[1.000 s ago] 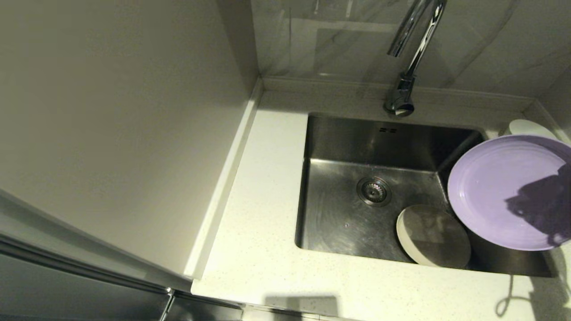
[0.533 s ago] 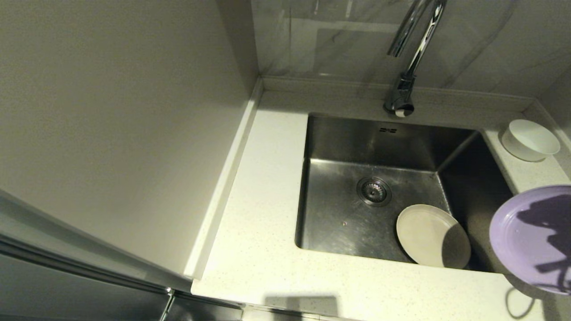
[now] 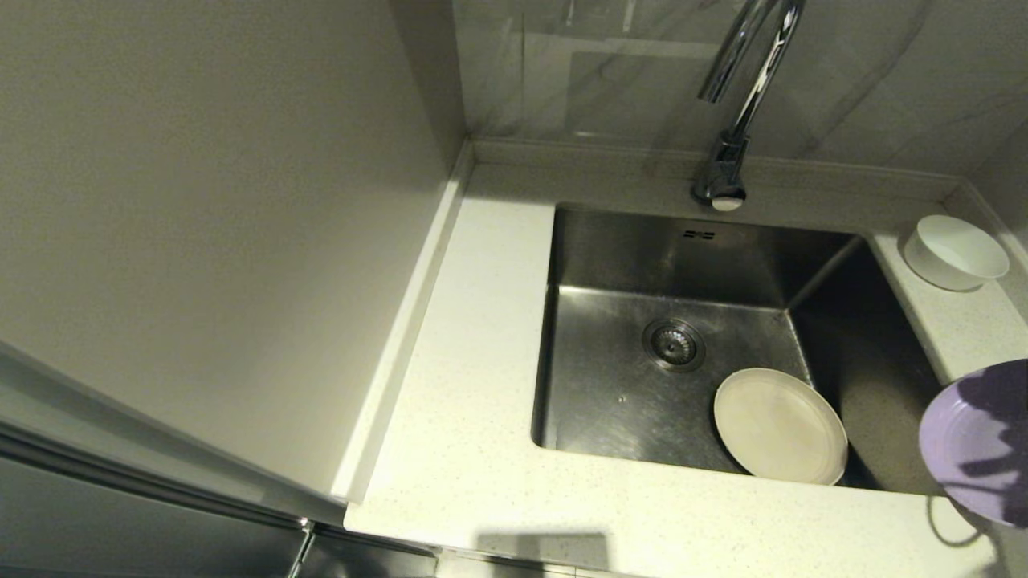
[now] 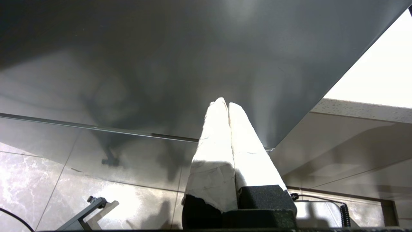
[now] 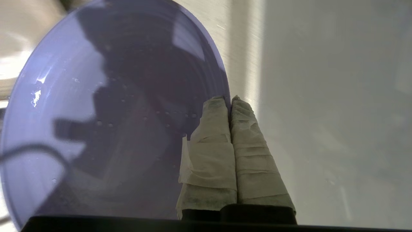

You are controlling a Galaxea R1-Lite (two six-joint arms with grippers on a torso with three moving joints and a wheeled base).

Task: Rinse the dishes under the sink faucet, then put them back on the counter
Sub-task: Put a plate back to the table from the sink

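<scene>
Rim of the lilac plate (image 5: 106,122) is pinched between the closed fingers of the right gripper (image 5: 230,98), the plate being held over the tabletop (image 3: 482,482) right of the sink (image 3: 610,385); the cream plate (image 3: 779,425) is seen lying in the sink; the white bowl (image 3: 954,250) is set on the tabletop; the left gripper (image 4: 224,102) is kept closed and empty, parked away.

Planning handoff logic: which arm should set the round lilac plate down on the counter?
Right. The right gripper is shut on the round lilac plate's rim, over the off-white speckled stone counter. The left gripper hangs shut in front of a dark panel.
</scene>
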